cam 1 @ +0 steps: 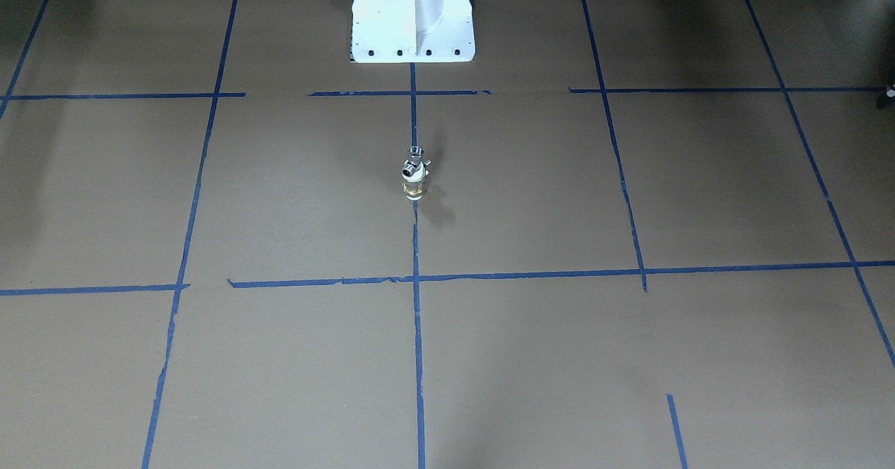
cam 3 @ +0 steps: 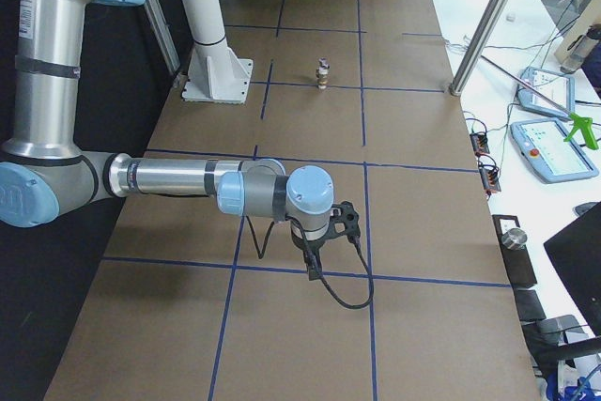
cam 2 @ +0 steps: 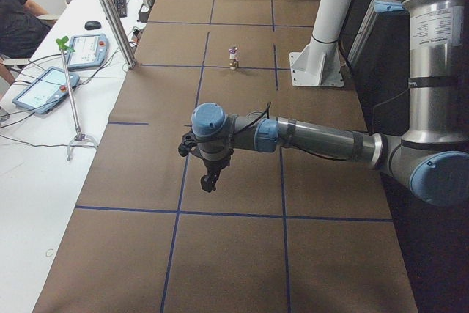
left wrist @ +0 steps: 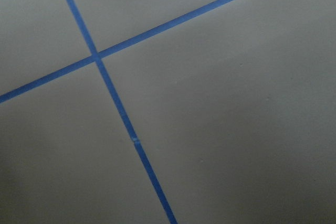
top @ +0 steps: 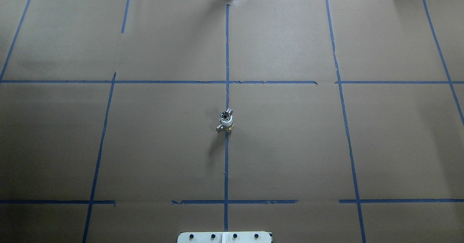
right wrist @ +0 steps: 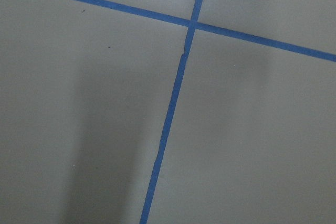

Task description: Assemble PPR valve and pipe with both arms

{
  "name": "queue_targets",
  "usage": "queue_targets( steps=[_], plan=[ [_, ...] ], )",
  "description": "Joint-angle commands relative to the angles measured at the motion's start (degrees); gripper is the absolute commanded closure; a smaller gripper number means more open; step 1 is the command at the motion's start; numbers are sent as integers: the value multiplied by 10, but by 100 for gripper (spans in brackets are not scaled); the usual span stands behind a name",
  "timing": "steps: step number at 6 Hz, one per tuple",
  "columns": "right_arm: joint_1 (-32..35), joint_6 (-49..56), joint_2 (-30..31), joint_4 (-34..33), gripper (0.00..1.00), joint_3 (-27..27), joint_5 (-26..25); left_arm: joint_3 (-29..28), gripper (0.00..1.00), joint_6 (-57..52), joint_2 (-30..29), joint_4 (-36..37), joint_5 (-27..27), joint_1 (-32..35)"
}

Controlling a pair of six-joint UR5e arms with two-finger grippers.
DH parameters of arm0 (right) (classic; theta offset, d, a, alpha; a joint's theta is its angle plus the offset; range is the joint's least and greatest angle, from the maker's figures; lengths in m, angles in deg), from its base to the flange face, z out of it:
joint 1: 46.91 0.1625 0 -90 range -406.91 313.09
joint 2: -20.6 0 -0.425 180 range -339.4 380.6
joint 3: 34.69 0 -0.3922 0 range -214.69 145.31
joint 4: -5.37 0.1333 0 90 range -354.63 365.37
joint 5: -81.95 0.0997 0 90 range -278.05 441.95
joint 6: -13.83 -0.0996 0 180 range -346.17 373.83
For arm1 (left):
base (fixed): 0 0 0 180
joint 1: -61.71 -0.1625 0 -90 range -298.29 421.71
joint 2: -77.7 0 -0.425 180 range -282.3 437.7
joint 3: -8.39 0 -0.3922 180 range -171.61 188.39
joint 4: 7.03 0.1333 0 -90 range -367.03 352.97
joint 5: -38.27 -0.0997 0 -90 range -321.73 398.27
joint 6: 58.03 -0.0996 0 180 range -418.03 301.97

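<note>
A small valve piece (cam 1: 414,172) stands upright on the brown paper at the table's middle, on the centre tape line. It has a brass bottom, a white body and a metal top. It also shows in the overhead view (top: 226,121) and far off in both side views (cam 2: 233,58) (cam 3: 322,72). I see no separate pipe. My left gripper (cam 2: 209,181) hangs well above the table's left end, far from the valve. My right gripper (cam 3: 312,265) hangs well above the right end. Both show only in side views, so I cannot tell if they are open or shut.
The white pedestal base (cam 1: 412,15) stands behind the valve. Blue tape lines (top: 226,54) grid the paper. A metal post (cam 2: 110,12), tablets (cam 2: 44,86) and a seated person (cam 2: 15,12) are at the operators' bench. A black cable (cam 3: 343,298) trails from the right gripper.
</note>
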Motion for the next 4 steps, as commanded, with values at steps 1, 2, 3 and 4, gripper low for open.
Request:
queue_targets(
  steps=[1, 2, 3, 4],
  plan=[
    [-37, -24, 4, -6, 0, 2, -2, -13, 0, 65, 3, 0, 0, 3],
    [-67, -81, -12, -4, 0, 4, -6, -16, 0, 66, 5, 0, 1, 4],
    [-68, -81, -11, -2, 0, 7, -5, -18, 0, 68, 11, 0, 1, 4],
    [-68, -82, -12, -2, 0, 7, -4, -14, 0, 68, 12, 4, 2, 6]
  ],
)
